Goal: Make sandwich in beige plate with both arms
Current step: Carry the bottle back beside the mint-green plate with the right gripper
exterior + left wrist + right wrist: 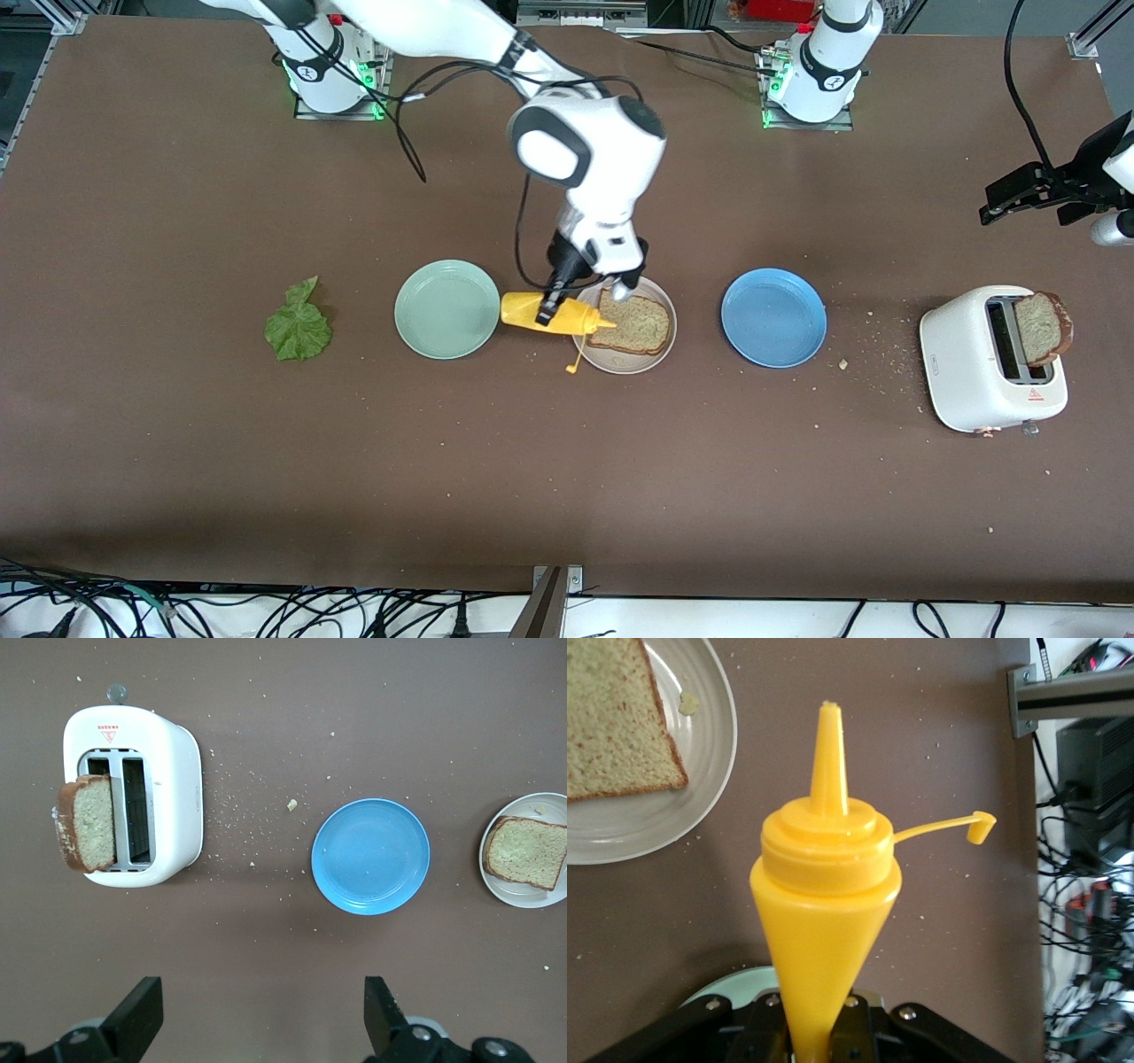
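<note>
One brown bread slice (633, 324) lies on the beige plate (625, 365) at the table's middle. My right gripper (547, 312) is shut on a yellow squeeze bottle (554, 315), held sideways between the mint-green plate and the beige plate. Its nozzle reaches over the beige plate's rim, and its cap (979, 826) hangs open on a strap. In the right wrist view the bottle (828, 877) points past the bread (611, 718). A second slice (1043, 328) stands in the toaster. The lettuce leaf (299, 324) lies toward the right arm's end. My left gripper (1019, 199) hangs open and empty (261, 1019) above the table near the toaster.
A mint-green plate (446, 309) sits beside the beige plate toward the right arm's end, a blue plate (773, 317) toward the left arm's end. The white toaster (974, 354) stands past the blue plate, with crumbs scattered between them.
</note>
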Action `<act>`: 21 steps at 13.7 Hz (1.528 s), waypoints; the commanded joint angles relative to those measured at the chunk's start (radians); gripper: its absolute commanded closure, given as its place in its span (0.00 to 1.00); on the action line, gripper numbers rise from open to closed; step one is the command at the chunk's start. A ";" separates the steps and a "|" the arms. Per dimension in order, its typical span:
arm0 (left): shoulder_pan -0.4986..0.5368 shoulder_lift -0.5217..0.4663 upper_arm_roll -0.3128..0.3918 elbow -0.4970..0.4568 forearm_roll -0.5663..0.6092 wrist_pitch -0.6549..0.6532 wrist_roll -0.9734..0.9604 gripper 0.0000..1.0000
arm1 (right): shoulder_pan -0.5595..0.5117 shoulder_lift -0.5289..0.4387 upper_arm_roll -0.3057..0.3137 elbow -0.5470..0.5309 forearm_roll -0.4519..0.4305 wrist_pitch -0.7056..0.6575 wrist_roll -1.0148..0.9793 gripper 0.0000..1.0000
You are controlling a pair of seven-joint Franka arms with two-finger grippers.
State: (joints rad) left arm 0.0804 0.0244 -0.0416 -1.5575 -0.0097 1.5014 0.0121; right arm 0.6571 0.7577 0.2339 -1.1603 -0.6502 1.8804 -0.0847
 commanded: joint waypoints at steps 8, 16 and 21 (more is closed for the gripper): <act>0.005 0.008 -0.003 0.017 -0.019 -0.004 -0.004 0.00 | -0.446 -0.276 0.022 -0.347 0.838 0.171 -0.422 0.91; 0.005 0.008 -0.003 0.017 -0.019 -0.004 -0.004 0.00 | -0.753 -0.206 0.018 -0.443 1.359 -0.071 -1.123 0.90; 0.005 0.008 -0.003 0.017 -0.019 -0.004 -0.004 0.00 | -0.797 -0.118 -0.047 -0.444 1.423 -0.208 -1.473 0.89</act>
State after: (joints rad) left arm 0.0804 0.0244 -0.0416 -1.5575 -0.0097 1.5014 0.0121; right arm -0.1263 0.6121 0.2124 -1.5998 0.7225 1.7254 -1.4325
